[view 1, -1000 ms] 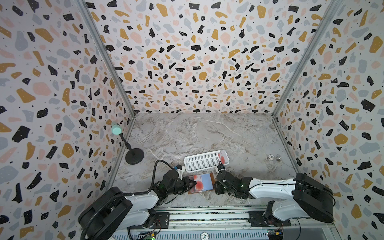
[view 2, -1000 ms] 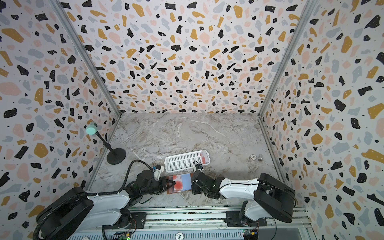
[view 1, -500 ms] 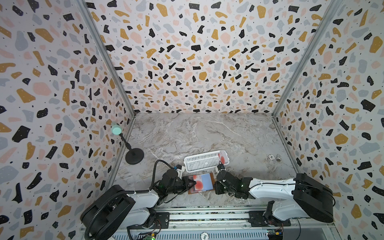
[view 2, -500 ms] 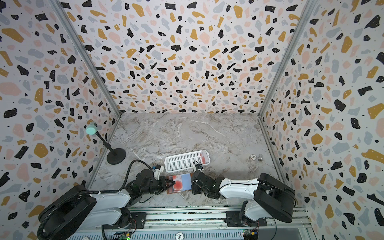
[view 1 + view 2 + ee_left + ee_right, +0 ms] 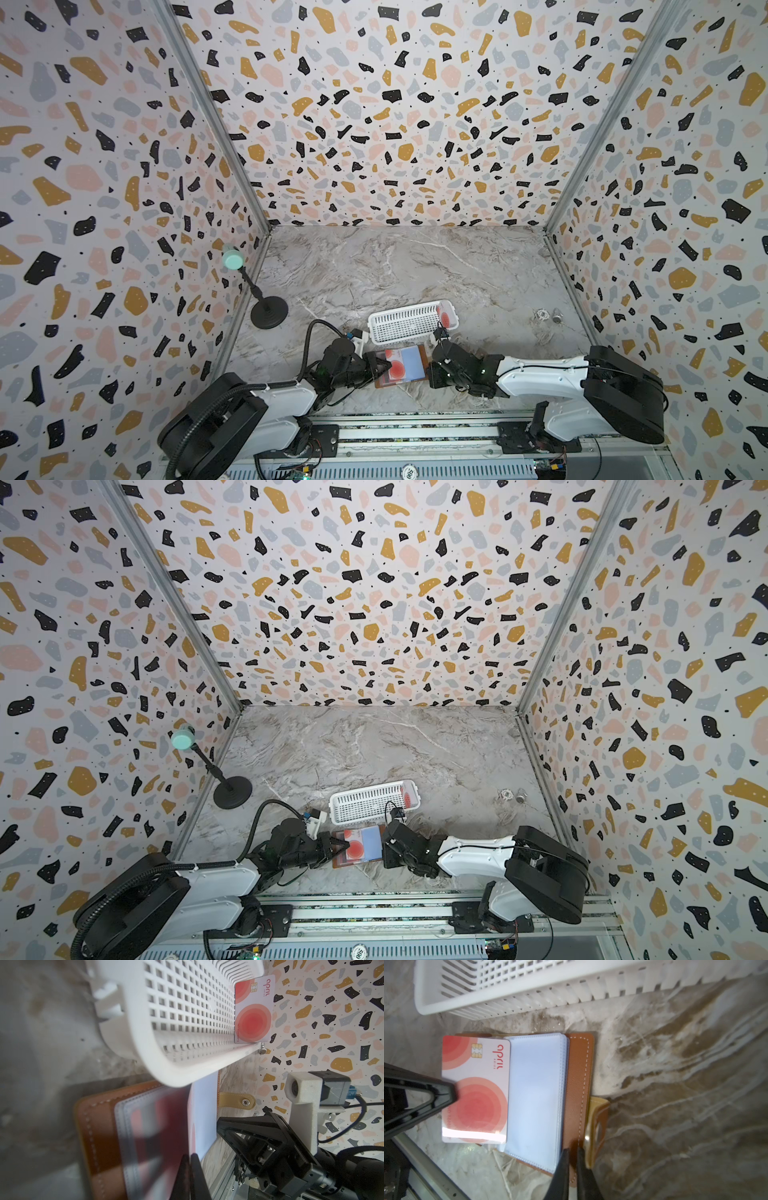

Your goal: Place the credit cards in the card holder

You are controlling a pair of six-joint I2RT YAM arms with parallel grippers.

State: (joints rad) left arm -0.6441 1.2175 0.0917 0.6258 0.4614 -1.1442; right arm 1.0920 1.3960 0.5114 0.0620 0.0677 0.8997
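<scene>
your left pincer (image 5: 386,366) pinches a whitish-pink, red-blobbed card (image 5: 397,369) at lower centre, against the pale sleeves of the open tan leather card holder (image 5: 579,1088), not yet in. your right pincer (image 5: 571,1159), nearly closed, rests on its cover. a second card (image 5: 252,1009) waits in the white slotted basket (image 5: 405,322).

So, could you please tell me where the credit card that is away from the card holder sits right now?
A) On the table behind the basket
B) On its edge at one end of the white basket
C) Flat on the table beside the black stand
B: that credit card stands on its edge at one end of the white basket, while the other card lies at the open card holder.
</scene>
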